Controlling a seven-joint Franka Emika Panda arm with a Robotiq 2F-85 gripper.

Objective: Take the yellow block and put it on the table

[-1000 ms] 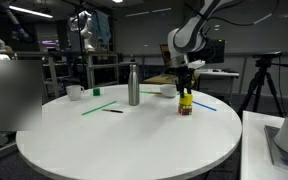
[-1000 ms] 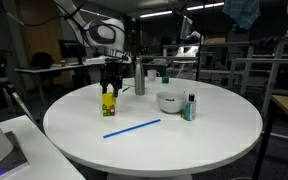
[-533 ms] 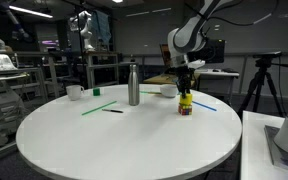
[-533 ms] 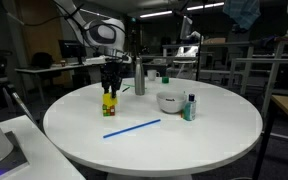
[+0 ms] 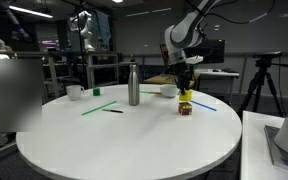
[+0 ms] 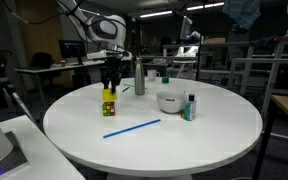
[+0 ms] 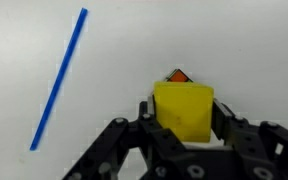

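The yellow block (image 7: 184,108) sits between my gripper's (image 7: 185,118) two fingers, which press on its left and right sides. In both exterior views the gripper (image 5: 185,88) (image 6: 109,85) points down at a slight tilt, shut on the yellow block (image 5: 185,97) (image 6: 109,94). The block is directly over a small dark multicoloured cube (image 5: 185,109) (image 6: 109,107) that stands on the round white table (image 5: 124,140) (image 6: 184,140). An orange corner of that cube (image 7: 176,76) peeks out behind the block in the wrist view. The block and cube no longer touch.
A steel bottle (image 5: 134,84) (image 6: 139,76) stands near the table's middle. A blue straw (image 6: 132,128) (image 7: 59,78) lies close to the cube. A white bowl (image 6: 169,101), a small bottle (image 6: 191,107), a green straw (image 5: 97,107) and a white cup (image 5: 74,92) are spread around.
The jaws have closed onto the yellow block from open a second ago. The arm's upper part has shifted slightly; the block has risen slightly and the cube stays in place.
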